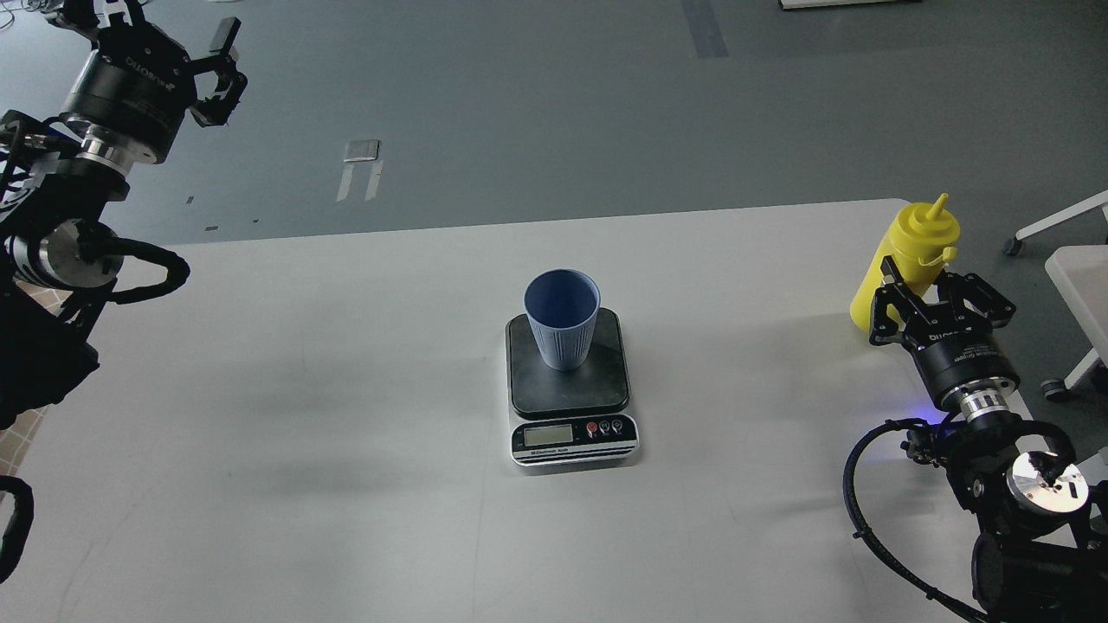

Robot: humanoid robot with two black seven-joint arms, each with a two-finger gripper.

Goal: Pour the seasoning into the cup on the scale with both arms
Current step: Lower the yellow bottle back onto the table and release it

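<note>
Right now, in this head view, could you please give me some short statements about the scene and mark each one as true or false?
1. The small light-blue ribbed plastic cup stands upright on the black-topped digital scale. True.
2. The tall yellow plastic squeeze bottle lies on its side. False: it stands upright on the white table.
3. The right gripper is open beside the bottle. True.
4. The left gripper holds the cup. False: it is raised, far from it, holding nothing.

The yellow bottle (907, 260) is sitting right between the right jaws. Left of them, bare worktop (744, 346) is stretching to the cup (562, 318).
</note>
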